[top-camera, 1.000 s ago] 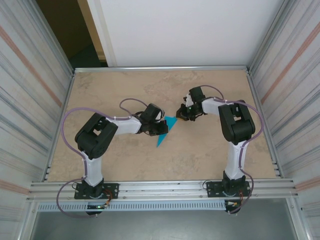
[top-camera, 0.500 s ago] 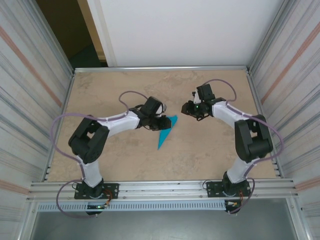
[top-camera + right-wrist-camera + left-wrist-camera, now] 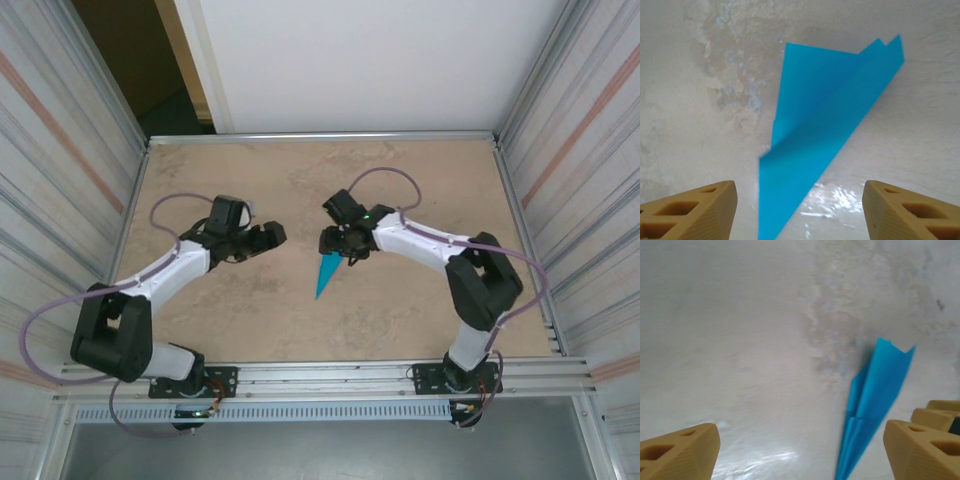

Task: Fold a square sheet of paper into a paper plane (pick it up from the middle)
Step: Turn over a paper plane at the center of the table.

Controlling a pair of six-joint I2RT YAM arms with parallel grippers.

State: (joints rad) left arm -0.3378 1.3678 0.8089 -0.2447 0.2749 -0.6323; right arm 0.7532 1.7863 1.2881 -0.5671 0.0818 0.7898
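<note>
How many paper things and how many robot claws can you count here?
Bright teal folded paper plane: 1
Two-finger robot grippers with tan fingers: 2, the left gripper and the right gripper
Total: 3

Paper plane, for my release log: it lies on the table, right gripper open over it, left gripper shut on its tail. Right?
Not the left gripper: it is open and apart from the paper plane, as the left wrist view shows. The plane does lie on the table, right gripper open over it.
</note>
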